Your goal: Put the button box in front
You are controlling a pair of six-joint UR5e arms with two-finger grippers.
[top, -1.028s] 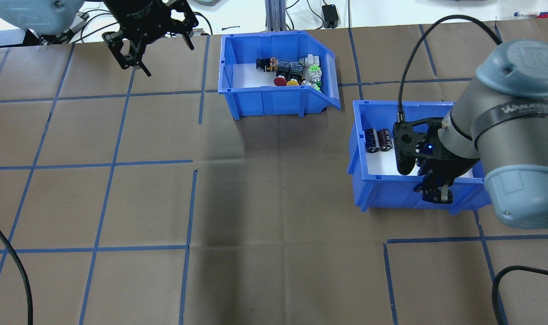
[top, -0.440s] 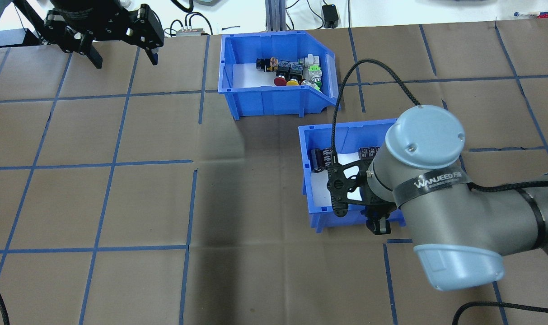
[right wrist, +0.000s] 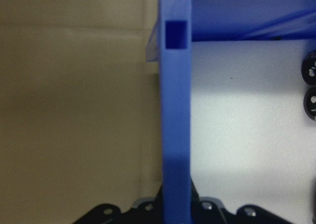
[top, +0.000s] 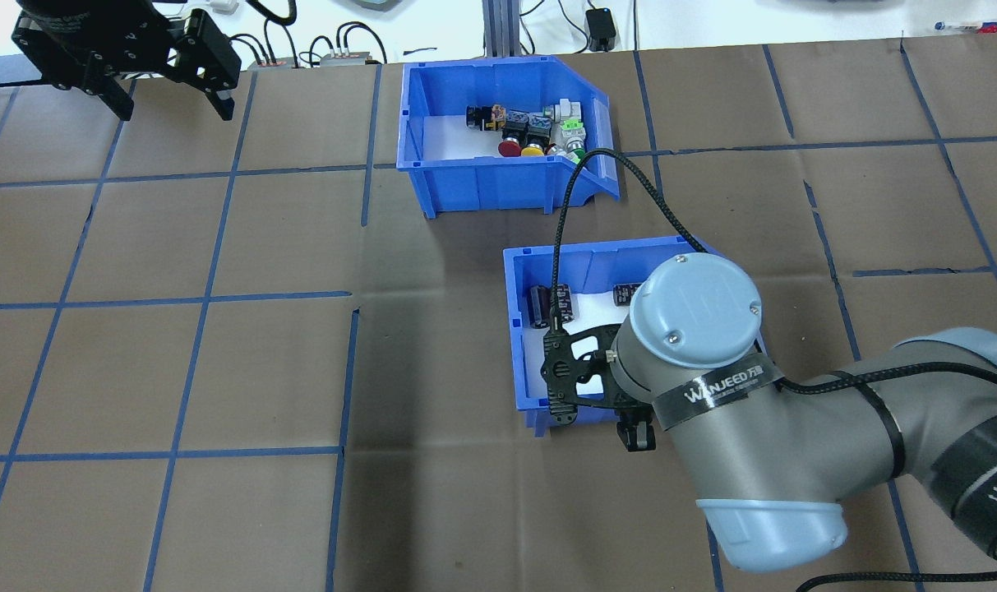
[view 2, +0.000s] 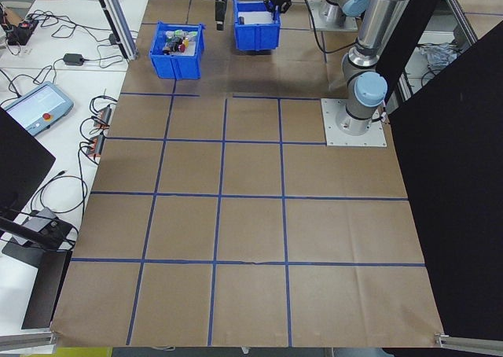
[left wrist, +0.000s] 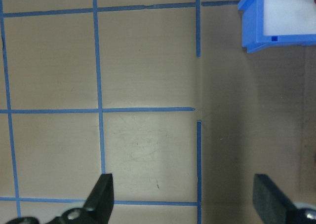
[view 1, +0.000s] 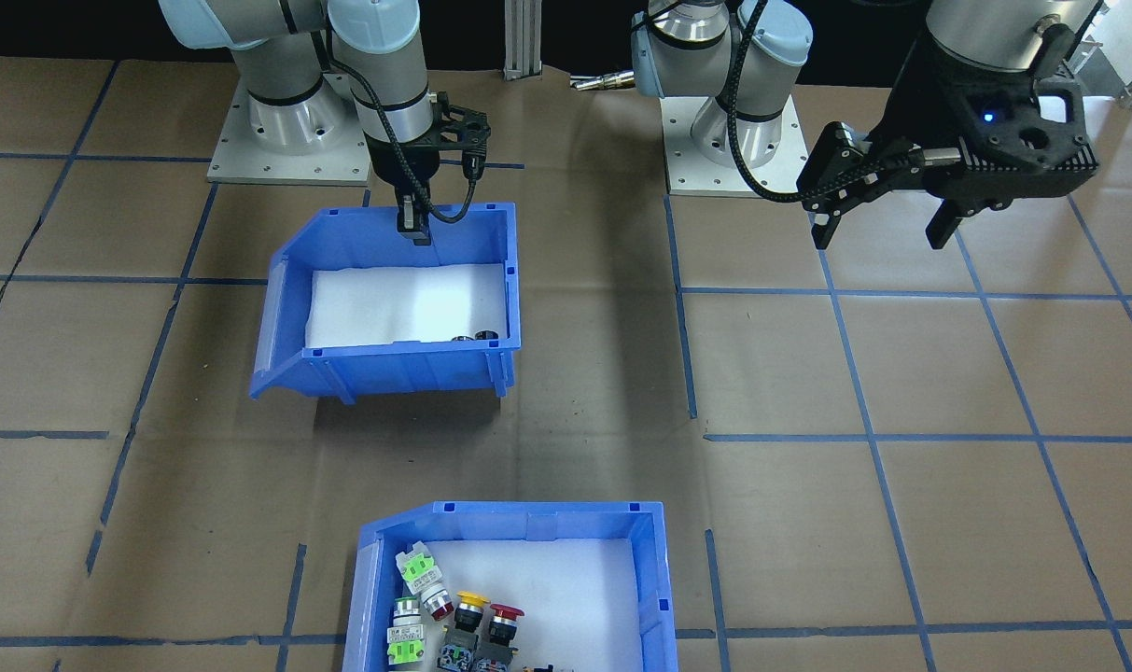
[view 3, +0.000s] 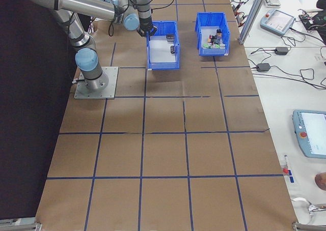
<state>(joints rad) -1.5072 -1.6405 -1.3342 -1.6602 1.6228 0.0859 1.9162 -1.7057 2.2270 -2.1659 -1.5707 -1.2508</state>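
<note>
Button box [top: 498, 136]: blue bin with white liner, at the far side of the table [top: 177, 370], near its middle, resting flat. Push-button switches [top: 539, 131] with red, yellow and green caps are clustered toward its right end. No gripper touches it.

Second blue bin [top: 547, 329], nearer the robot and slightly right of the button box, well apart from it; black cylinders [top: 550, 304] lie on its white liner near the far wall.

Right gripper [top: 636, 429]: fingers clamped on the near wall of the second blue bin, the wall running between them in the right wrist view.

Left gripper [top: 169, 92]: hanging over the left-middle of the table, fingers spread wide, nothing between them.
</note>
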